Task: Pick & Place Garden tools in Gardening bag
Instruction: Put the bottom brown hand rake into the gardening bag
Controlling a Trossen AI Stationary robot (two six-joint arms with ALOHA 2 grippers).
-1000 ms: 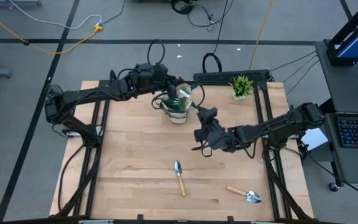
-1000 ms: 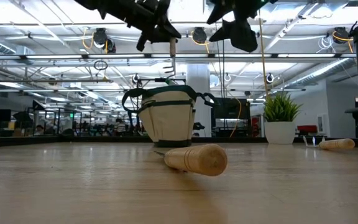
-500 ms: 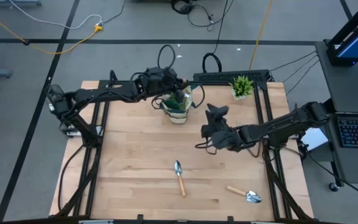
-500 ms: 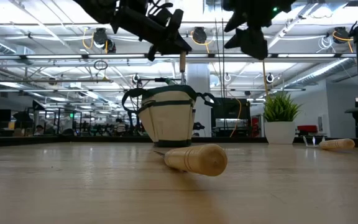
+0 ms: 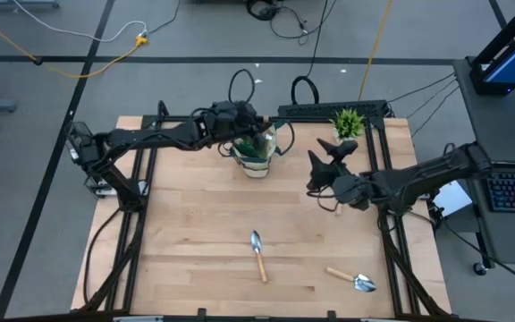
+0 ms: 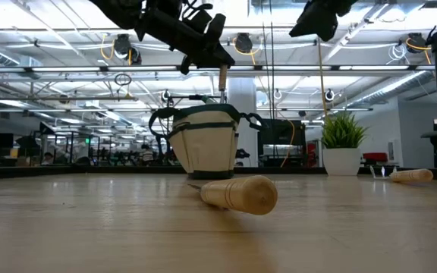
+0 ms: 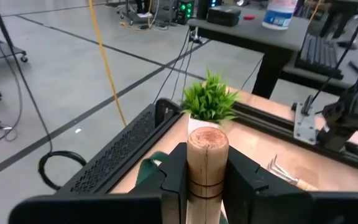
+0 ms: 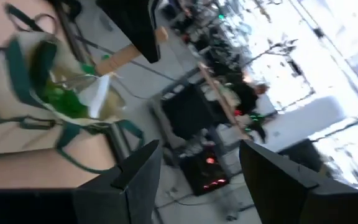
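Retreated rightward, right gripper point(image 5: 316, 176) gapes empty; left gripper point(image 5: 256, 136) clenches wooden-handled tool point(image 7: 207, 163) over bag point(image 6: 203, 148).

Bag mouth point(image 5: 256, 148) blocked from above: left gripper point(image 5: 250, 132) hanging over it, clamped on a wooden tool handle point(image 7: 207, 163), green contents already inside. Far edge cluttered — potted plant point(image 5: 348, 122) at the corner, right gripper point(image 5: 325, 168) hovering with fingers spread between plant and bag, well above the wood. Wide free board across the near half, broken only by trowel point(image 5: 258, 251) near centre and second trowel point(image 5: 353, 279) toward the near right, well apart.
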